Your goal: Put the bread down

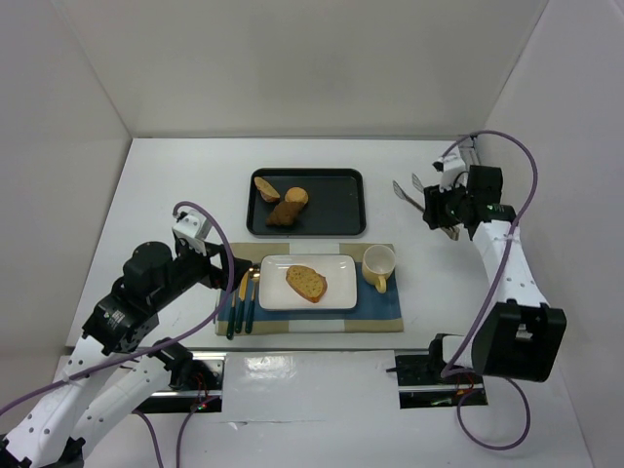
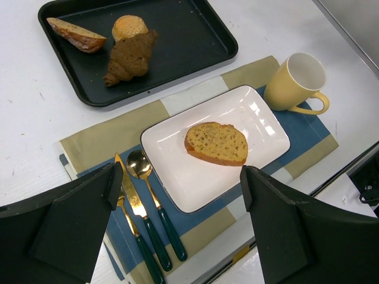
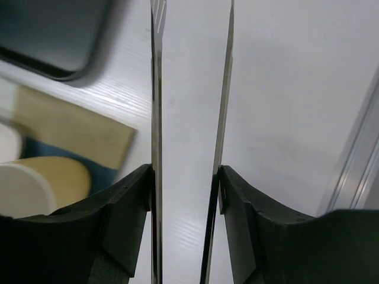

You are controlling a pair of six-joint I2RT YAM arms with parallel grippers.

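The bread (image 1: 306, 283) (image 2: 216, 143), a flat oval golden slice with a browner crust, lies on the white rectangular plate (image 1: 336, 295) (image 2: 249, 112). My left gripper (image 1: 226, 270) (image 2: 180, 177) hovers open over the plate's near-left edge with nothing between its fingers. Far to the right, past the tray, my right gripper (image 1: 441, 209) (image 3: 183, 177) holds metal tongs (image 1: 408, 192) (image 3: 155, 89). The tong blades stand apart and hold nothing.
A black tray (image 1: 336, 210) (image 2: 177, 35) at the back holds a dark croissant (image 1: 284, 213) (image 2: 130, 56), a round roll (image 1: 297, 196) (image 2: 130, 26) and a bread wedge (image 1: 266, 187) (image 2: 77, 35). A yellow mug (image 1: 378, 263) (image 2: 296, 80) and gold cutlery (image 1: 242, 302) (image 2: 133, 201) sit on the placemat (image 1: 370, 312) (image 2: 89, 142).
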